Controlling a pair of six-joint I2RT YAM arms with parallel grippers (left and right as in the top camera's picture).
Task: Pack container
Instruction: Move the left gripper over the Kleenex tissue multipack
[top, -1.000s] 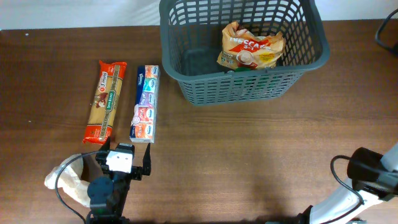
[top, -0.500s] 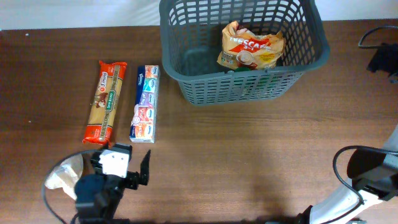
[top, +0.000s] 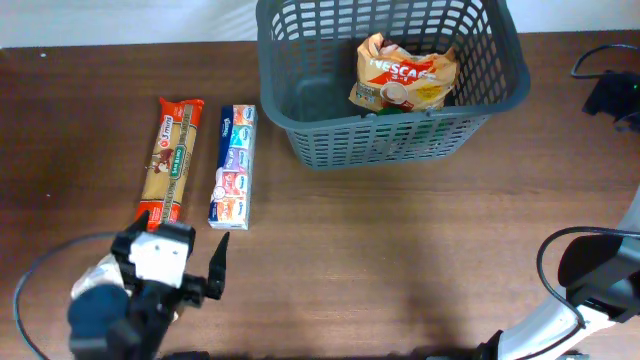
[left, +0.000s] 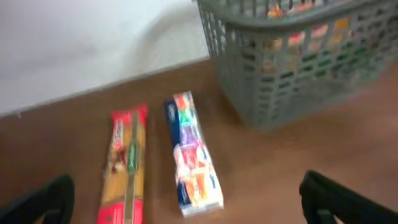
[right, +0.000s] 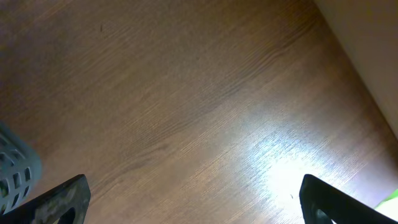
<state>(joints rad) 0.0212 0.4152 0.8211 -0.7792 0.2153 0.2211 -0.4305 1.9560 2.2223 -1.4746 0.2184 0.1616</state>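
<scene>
The container (top: 300, 125), a dark grey slotted basket, stands at the back centre with an orange-and-cream bag (top: 405, 75) lying inside. To its left on the table lie a long red pasta pack (top: 170, 160) and a blue-and-white pack (top: 233, 165), side by side. My left gripper (top: 178, 238) hovers open just in front of both packs, empty. In the left wrist view the pasta pack (left: 124, 168), the blue-and-white pack (left: 193, 152) and the container (left: 298, 62) lie ahead of the left gripper (left: 193, 208). My right gripper (right: 199, 205) stands open over bare table, with the container's corner (right: 12, 168) at its left.
A pale crumpled bag (top: 100, 280) lies under the left arm near the front left edge. The right arm's base and cable (top: 590, 275) sit at the front right. A dark part of the right arm (top: 612, 98) shows at the right edge beside the container.
The left gripper has drifted left and upward, still open. The dark part of the right arm has come into view at the right edge near the container.
</scene>
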